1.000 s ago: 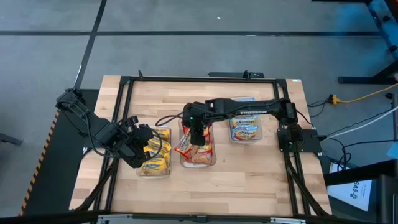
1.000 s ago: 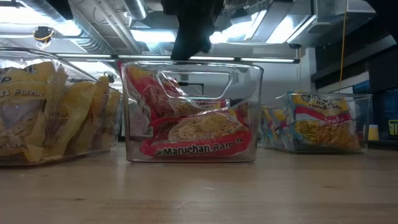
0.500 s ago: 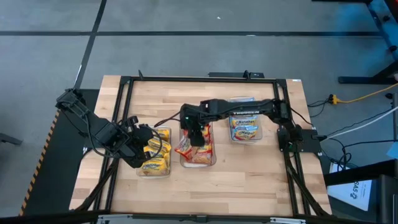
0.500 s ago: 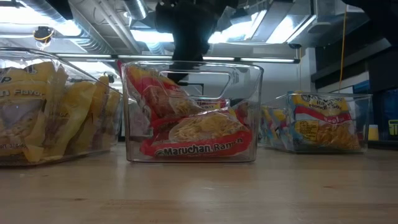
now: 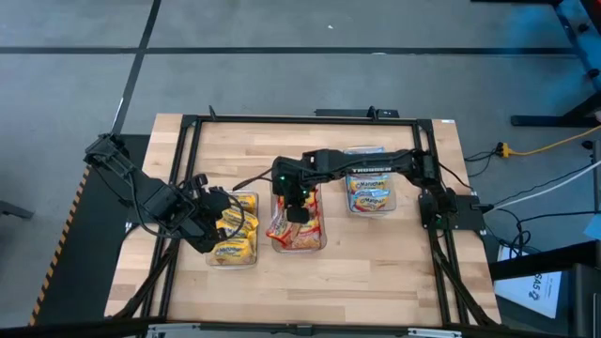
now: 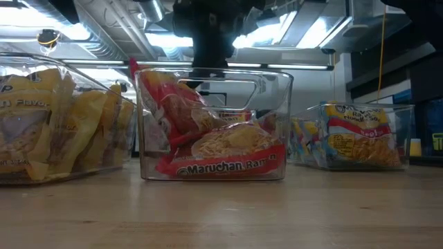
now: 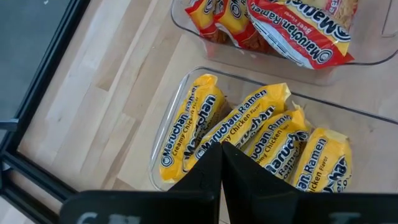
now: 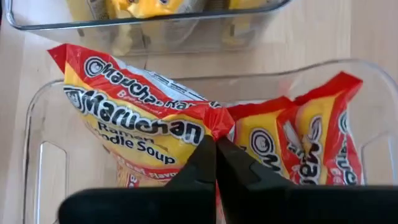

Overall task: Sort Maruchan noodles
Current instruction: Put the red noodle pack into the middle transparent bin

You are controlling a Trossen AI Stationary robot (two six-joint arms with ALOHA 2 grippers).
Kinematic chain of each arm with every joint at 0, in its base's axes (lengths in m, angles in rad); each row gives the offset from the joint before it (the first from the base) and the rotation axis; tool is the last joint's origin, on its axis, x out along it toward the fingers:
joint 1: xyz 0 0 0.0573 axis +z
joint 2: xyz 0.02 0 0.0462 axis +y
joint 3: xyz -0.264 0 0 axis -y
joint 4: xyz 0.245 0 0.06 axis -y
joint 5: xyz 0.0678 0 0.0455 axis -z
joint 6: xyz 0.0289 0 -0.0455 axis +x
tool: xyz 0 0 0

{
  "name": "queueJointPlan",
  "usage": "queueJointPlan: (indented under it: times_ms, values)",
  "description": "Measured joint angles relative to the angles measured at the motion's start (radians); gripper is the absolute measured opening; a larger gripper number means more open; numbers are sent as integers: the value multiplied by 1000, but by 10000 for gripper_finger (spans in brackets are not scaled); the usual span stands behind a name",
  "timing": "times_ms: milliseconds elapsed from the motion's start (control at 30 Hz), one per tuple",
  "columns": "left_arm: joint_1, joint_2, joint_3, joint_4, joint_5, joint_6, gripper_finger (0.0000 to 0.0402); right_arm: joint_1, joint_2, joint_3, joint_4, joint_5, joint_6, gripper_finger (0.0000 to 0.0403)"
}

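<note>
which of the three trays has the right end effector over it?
The middle tray, the one holding red packets; the yellow-packet tray sits under the left arm, the third stands unattended.

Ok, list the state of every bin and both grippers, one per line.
Left bin: holds yellow packets, standing on edge.
Middle bin: holds red packets, tumbled.
Right bin: holds blue-edged packets.
Left gripper: shut, empty, above the left bin.
Right gripper: shut, gripping the end of a red packet, over the middle bin.

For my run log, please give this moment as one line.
left gripper: shut, over yellow packets tray | right gripper: shut, gripping a red packet, over red packets in middle tray | blue-edged packets: right tray
</note>
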Motion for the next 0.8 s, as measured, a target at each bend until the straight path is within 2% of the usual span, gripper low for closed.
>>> queueJointPlan:
  times_ms: [267,467,567,800]
  values:
    - [0,0,0,-6,0,0,2,17,-42,0,-42,-3,57,2]
    - [0,0,0,-18,-1,1,2,41,-83,0,-165,19,167,1]
    - [0,0,0,-25,-1,1,2,63,-92,0,-214,-17,238,0]
    - [1,0,0,-48,-2,1,2,115,-95,0,-246,-104,294,0]
